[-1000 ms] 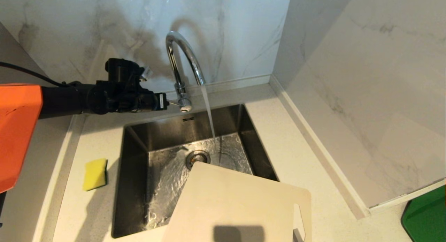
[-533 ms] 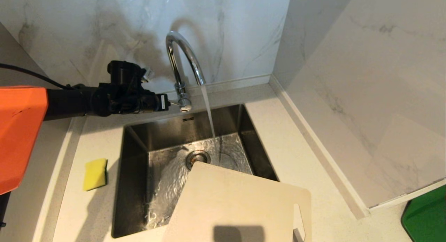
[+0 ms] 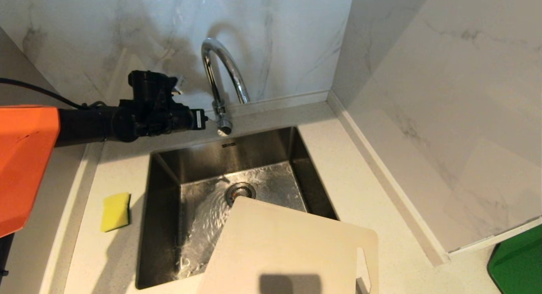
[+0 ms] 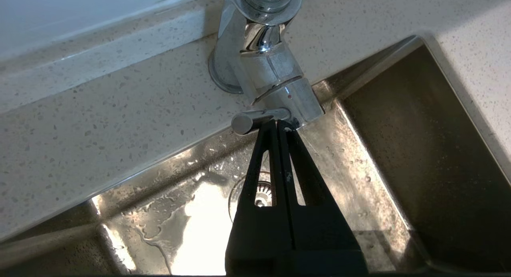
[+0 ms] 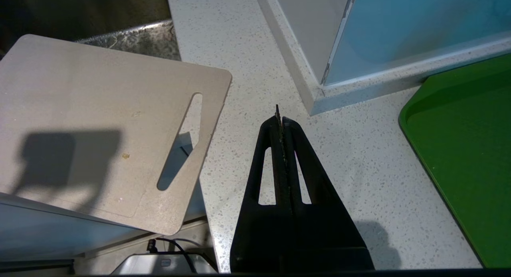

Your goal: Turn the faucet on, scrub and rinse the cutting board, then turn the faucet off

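Observation:
The chrome faucet (image 3: 220,69) arches over the sink (image 3: 163,192), and no water runs from its spout. My left gripper (image 3: 206,119) reaches in from the left, shut, its closed tips (image 4: 278,123) pressed against the thin side lever (image 4: 251,120) at the faucet's base (image 4: 275,73). The cream-white cutting board (image 3: 292,247) lies tilted over the sink's near right corner, slot handle to the right. In the right wrist view my right gripper (image 5: 279,119) hangs shut and empty above the countertop, to the right of the cutting board (image 5: 92,121).
A yellow sponge (image 3: 115,211) lies on the counter left of the sink. The sink floor is wet around the drain (image 3: 240,191). A green board (image 3: 518,260) sits at the far right (image 5: 463,149). Marble walls close the back and right.
The stream of water from the spout has stopped. My left gripper nudged the lever up slightly, and the valve head turned with it. The board and sponge have not moved.

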You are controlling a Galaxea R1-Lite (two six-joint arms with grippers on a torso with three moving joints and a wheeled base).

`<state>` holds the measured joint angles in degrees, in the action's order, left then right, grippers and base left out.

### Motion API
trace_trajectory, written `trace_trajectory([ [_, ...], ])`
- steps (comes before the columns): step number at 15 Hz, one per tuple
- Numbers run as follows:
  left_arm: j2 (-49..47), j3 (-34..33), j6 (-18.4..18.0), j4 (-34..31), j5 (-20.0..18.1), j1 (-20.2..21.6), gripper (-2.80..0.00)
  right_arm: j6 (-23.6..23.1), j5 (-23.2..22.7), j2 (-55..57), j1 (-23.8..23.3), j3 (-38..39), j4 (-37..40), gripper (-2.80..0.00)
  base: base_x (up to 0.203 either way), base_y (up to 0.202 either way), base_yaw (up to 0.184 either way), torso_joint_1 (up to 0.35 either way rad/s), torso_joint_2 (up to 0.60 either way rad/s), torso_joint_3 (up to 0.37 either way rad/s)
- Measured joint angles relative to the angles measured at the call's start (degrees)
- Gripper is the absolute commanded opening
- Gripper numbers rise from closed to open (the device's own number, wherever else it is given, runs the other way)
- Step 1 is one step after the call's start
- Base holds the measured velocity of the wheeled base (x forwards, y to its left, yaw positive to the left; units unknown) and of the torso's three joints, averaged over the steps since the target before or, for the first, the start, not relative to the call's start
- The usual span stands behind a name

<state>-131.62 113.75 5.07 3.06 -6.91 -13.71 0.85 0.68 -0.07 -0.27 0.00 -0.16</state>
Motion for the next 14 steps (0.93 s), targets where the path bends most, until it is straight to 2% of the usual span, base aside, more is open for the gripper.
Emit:
trace_trajectory([
  [7,1.25,-0.16,0.18,-1.97,0.22,0.05,-2.80,0.00,0.01,0.00,0.00,0.00,0.00,-2.80,0.000,0.000,0.000,0.000,0.00,0.000],
  [11,7.22,-1.56,0.46,-12.95,0.00,-0.06,-2.80,0.02,0.02,0.00,0.00,0.00,-0.02,-2.80,0.000,0.000,0.000,0.000,0.00,0.000],
  [14,13.59,-7.62,0.35,-16.47,0.06,-0.09,-2.80,0.02,0.02,0.02,0.00,0.00,0.00,-2.80,0.000,0.000,0.000,0.000,0.00,0.000],
])
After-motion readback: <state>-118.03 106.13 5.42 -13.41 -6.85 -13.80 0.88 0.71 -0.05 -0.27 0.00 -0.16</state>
